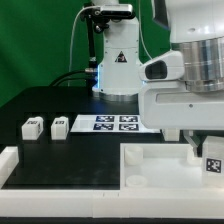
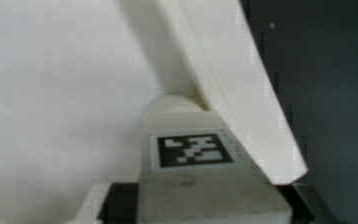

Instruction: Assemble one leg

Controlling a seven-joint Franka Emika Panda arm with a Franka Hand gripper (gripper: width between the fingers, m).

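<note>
My gripper (image 1: 207,152) is at the exterior view's right, low over the large white tray-like piece (image 1: 150,160). It is shut on a leg (image 1: 213,166), a small white block with a black-and-white tag. In the wrist view the leg (image 2: 194,150) sits between the dark fingers (image 2: 123,200) of the gripper (image 2: 208,198), its far end next to a raised white wall (image 2: 220,80) of the tray-like piece. Whether the leg touches the piece I cannot tell. Two more legs (image 1: 32,127) (image 1: 59,126) stand on the black table at the exterior view's left.
The marker board (image 1: 113,123) lies flat on the table behind the tray-like piece. The robot's base (image 1: 115,60) stands at the back with cables. A low white wall (image 1: 12,160) runs along the exterior view's left and front edge.
</note>
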